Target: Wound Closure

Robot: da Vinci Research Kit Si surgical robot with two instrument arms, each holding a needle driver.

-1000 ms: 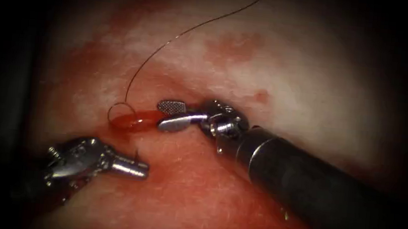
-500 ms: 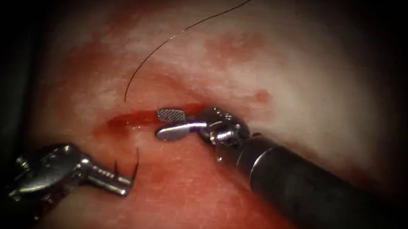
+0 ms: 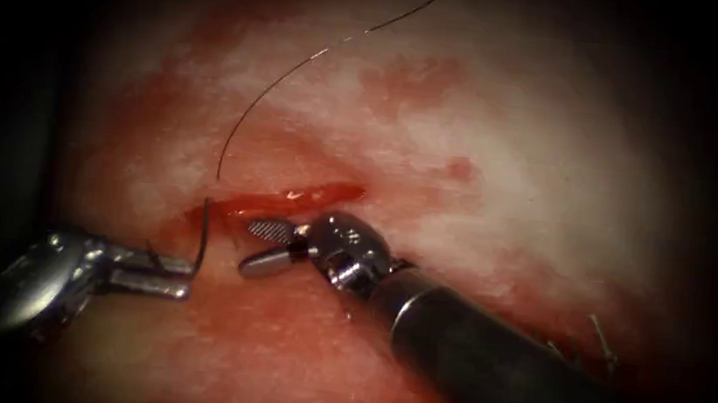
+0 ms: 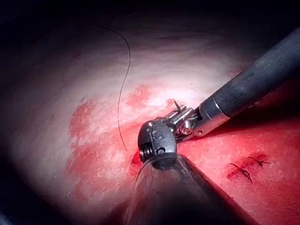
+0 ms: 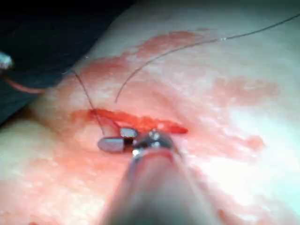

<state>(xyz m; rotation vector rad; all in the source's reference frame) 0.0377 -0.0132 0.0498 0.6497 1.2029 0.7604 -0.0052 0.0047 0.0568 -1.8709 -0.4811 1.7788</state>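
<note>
While left tool drew back leftward, clamped on needle, right tool dropped below cut, jaws parted, empty.

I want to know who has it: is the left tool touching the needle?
Touching. In the endoscope view the left tool grips the needle at its lower end; the curve rises to the cut's left end.

Tissue with cut, red fluid, thread lying across it
</note>
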